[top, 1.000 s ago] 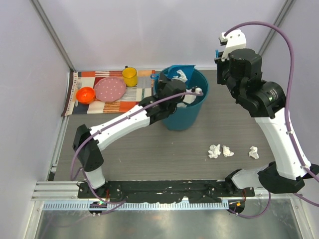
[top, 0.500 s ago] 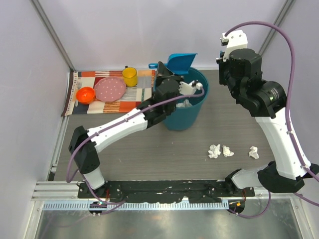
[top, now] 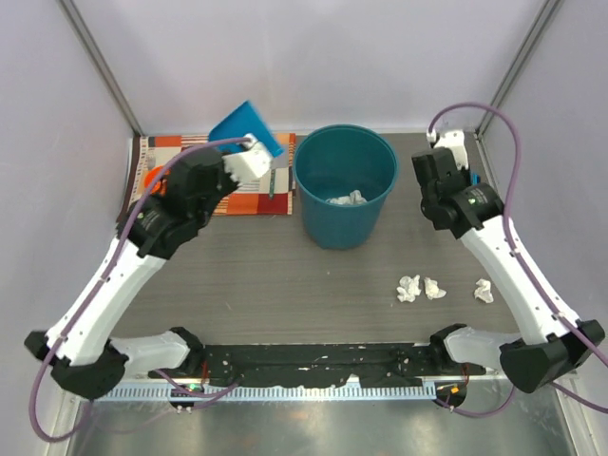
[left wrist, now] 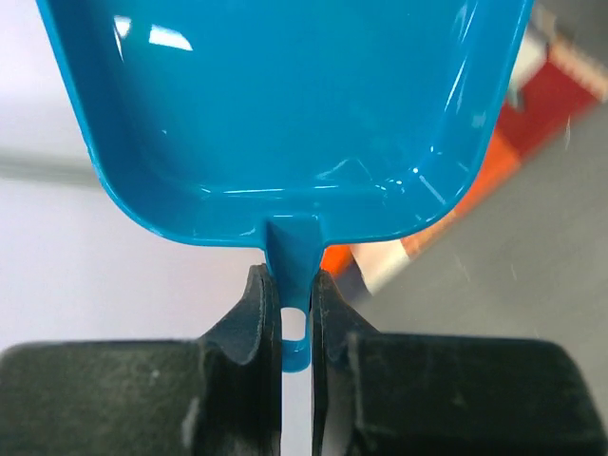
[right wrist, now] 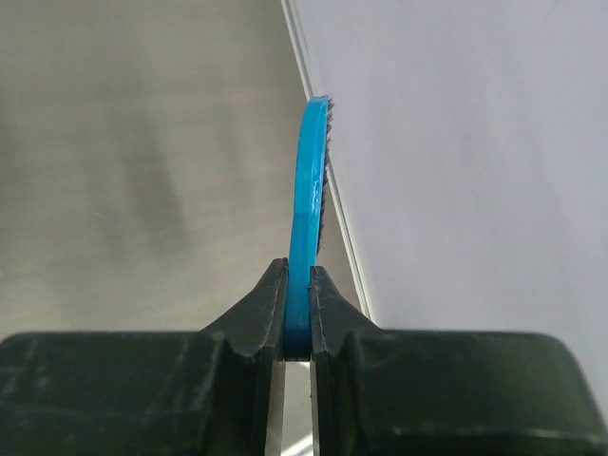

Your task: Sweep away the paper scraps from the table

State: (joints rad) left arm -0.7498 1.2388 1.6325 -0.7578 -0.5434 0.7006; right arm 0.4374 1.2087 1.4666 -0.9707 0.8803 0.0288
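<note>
Three white paper scraps (top: 408, 288) (top: 434, 289) (top: 484, 291) lie on the dark table (top: 285, 275) at the front right. More white scraps (top: 347, 199) lie inside the teal bucket (top: 328, 223). My left gripper (left wrist: 295, 285) is shut on the handle of a blue dustpan (left wrist: 285, 104), which is empty. In the top view the dustpan (top: 245, 126) hangs above the placemat, left of the bucket. My right gripper (right wrist: 297, 290) is shut on a thin blue brush (right wrist: 309, 190), seen edge-on. It is held right of the bucket, near the right wall.
A striped placemat (top: 249, 201) lies at the back left, with an orange bowl (top: 155, 178) on it, mostly hidden by my left arm. Grey walls close in the back and both sides. A metal rail (top: 285, 361) runs along the near edge.
My left arm has swung the dustpan out of the bucket and to the left, over the placemat. My right arm has dropped lower beside the bucket. The three scraps on the table have not moved.
</note>
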